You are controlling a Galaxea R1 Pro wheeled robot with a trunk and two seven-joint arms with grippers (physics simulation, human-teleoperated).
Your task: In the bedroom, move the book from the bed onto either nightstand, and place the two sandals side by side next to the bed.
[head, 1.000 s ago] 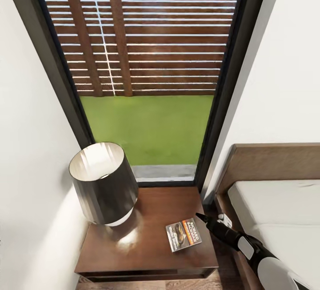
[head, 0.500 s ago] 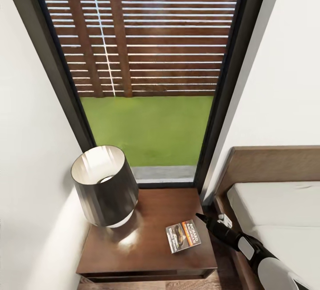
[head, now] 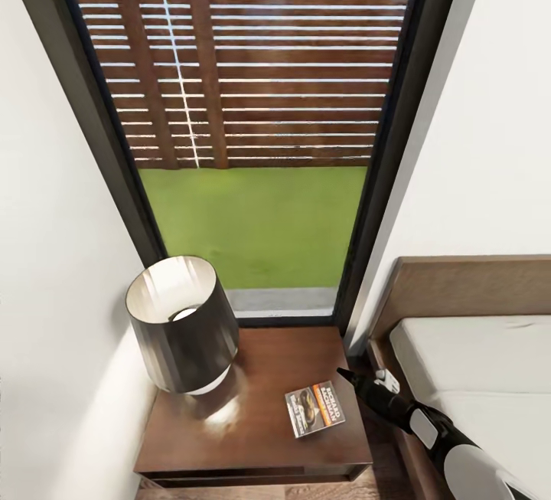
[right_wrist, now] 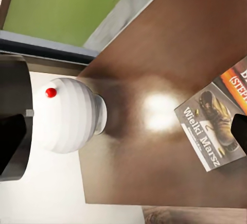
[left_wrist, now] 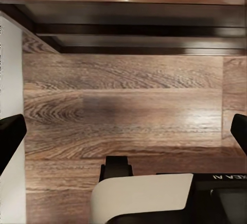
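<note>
- The bed (head: 474,362) sits at four o'clock in my head view: off-white mattress, brown headboard against the wall.
- The nightstand (head: 252,439) stands just beside it under the window (head: 252,125), and serves as the table here.
- A lamp (head: 182,324) with a dark shade fills the table's nine o'clock side; from my right wrist its white base (right_wrist: 69,113) looks close to the book.
- The book (head: 315,408) lies flat on the table near the three o'clock edge, so that part looks done. No sandals are in sight.
- My right fingers (head: 367,379) hang spread and empty just past that edge, by the book's corner.
- My left fingers (left_wrist: 123,136) are spread too, over wood floor.
- Risk, as I judge it: pulling my right arm away carelessly could clip the book and slide it off the near edge; a wide swing could knock the lamp.
</note>
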